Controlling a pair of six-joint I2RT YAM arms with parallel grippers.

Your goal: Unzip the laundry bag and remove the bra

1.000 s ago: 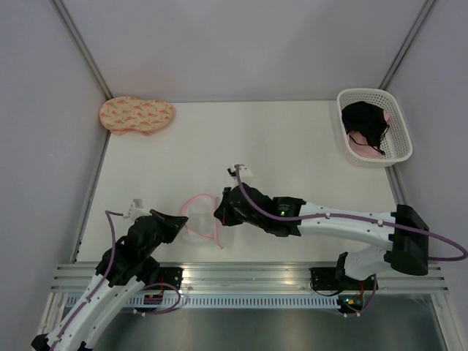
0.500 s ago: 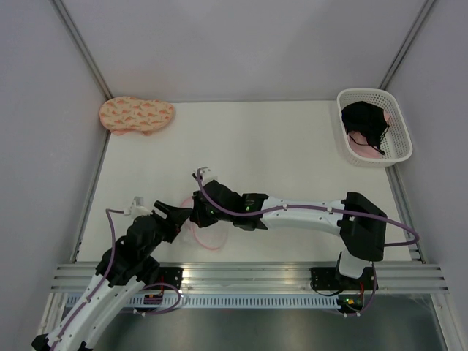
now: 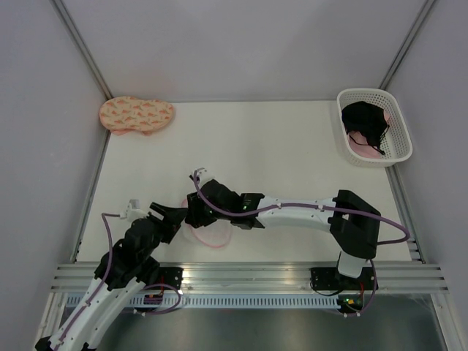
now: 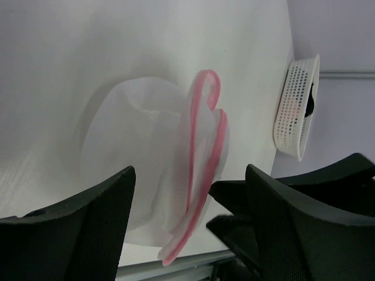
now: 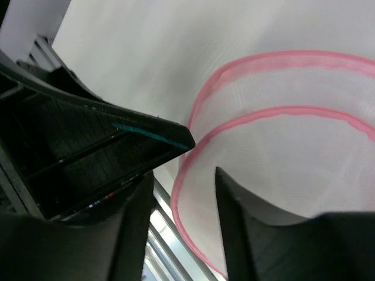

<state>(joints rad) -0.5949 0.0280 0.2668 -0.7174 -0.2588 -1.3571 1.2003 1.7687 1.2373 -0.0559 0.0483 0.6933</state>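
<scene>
The laundry bag point(image 3: 208, 235), white mesh with a pink zipper rim, lies near the table's front edge; its mouth gapes and I see nothing dark inside point(image 5: 293, 152). My left gripper point(image 3: 172, 216) is open, its fingers wide on either side of the bag's rim point(image 4: 202, 175) without pinching it. My right gripper point(image 3: 194, 210) is open too, and the pink rim point(image 5: 184, 175) passes loosely between its fingers. The two grippers nearly touch. The black bra point(image 3: 364, 121) lies in the white basket at the far right.
The white lattice basket point(image 3: 398, 146) also holds a pink garment point(image 3: 362, 150). A peach patterned padded piece point(image 3: 137, 114) lies at the far left corner. The metal rail point(image 3: 248, 274) runs just in front of the bag. Grey walls enclose the table.
Both grippers were shut on the bag and have opened, the left first. The right arm swung left toward the left gripper, and the bag has slumped onto the table.
</scene>
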